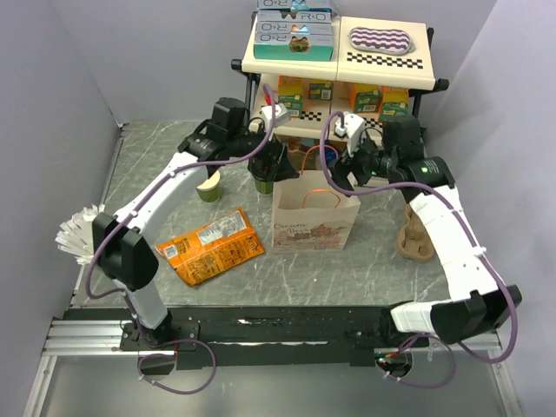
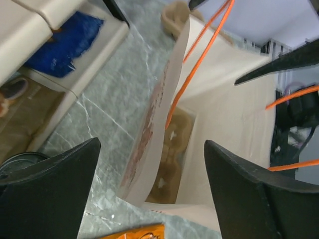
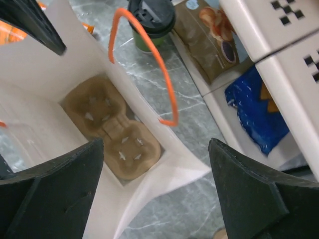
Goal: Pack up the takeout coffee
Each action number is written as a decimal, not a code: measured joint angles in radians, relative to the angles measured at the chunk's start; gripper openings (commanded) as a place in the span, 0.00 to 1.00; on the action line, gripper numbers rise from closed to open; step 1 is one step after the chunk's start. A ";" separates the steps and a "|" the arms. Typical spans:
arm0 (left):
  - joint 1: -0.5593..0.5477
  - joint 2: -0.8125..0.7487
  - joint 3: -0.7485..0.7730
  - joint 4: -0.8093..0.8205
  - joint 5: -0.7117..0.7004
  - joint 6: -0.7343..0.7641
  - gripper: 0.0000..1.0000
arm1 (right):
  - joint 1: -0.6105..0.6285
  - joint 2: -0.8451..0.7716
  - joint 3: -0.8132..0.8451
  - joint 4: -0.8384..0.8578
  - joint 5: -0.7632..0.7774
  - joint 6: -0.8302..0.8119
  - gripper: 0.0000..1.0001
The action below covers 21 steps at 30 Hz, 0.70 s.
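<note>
The takeout coffee (image 3: 152, 22), a dark green cup with a black lid, stands on the table just behind the paper bag's (image 1: 313, 221) left corner; its lid rim shows in the left wrist view (image 2: 20, 162). The bag stands open with orange handles, and a brown cup carrier (image 3: 112, 124) lies on its bottom. My left gripper (image 1: 276, 165) hangs open over the bag's left rim, the bag wall between its fingers (image 2: 152, 144). Open too, my right gripper (image 1: 343, 174) sits over the bag's right back corner (image 3: 155, 142). Neither holds anything.
A lidless green cup (image 1: 207, 187) stands left of the lidded one. An orange snack packet (image 1: 210, 246) lies front left. A shelf cart (image 1: 339, 52) with boxes and snack bags stands behind the bag. A stack of brown carriers (image 1: 415, 234) is on the right.
</note>
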State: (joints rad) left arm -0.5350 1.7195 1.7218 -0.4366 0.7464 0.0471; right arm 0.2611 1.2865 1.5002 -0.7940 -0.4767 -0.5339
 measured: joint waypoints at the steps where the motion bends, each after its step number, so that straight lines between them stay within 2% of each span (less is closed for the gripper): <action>1: -0.001 0.014 0.008 -0.014 0.007 0.018 0.85 | 0.000 0.013 0.000 -0.002 -0.010 -0.019 0.89; 5: -0.005 0.060 0.035 -0.063 0.040 0.066 0.80 | 0.000 0.048 0.008 0.000 -0.040 -0.087 0.79; 9: -0.009 0.082 0.064 -0.080 0.054 0.090 0.84 | 0.000 0.086 0.027 -0.003 -0.075 -0.156 0.67; 10: -0.009 0.082 0.070 -0.083 0.054 0.091 0.84 | 0.000 0.100 0.039 -0.011 -0.090 -0.174 0.60; 13: -0.009 0.082 0.091 -0.086 0.049 0.104 0.88 | 0.000 0.139 0.063 -0.033 -0.125 -0.220 0.45; 15: -0.007 0.080 0.100 -0.086 0.039 0.121 0.89 | 0.000 0.161 0.078 -0.056 -0.146 -0.242 0.42; 17: 0.003 0.074 0.100 -0.092 0.025 0.137 0.89 | 0.000 0.177 0.086 -0.077 -0.163 -0.259 0.30; 21: 0.047 0.055 0.100 -0.114 0.011 0.149 0.90 | 0.000 0.183 0.086 -0.114 -0.178 -0.289 0.20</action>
State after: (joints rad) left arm -0.4885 1.7748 1.8217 -0.5507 0.7574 0.1963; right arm 0.2611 1.4693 1.5864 -0.9077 -0.6544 -0.8227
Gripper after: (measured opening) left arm 0.893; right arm 0.255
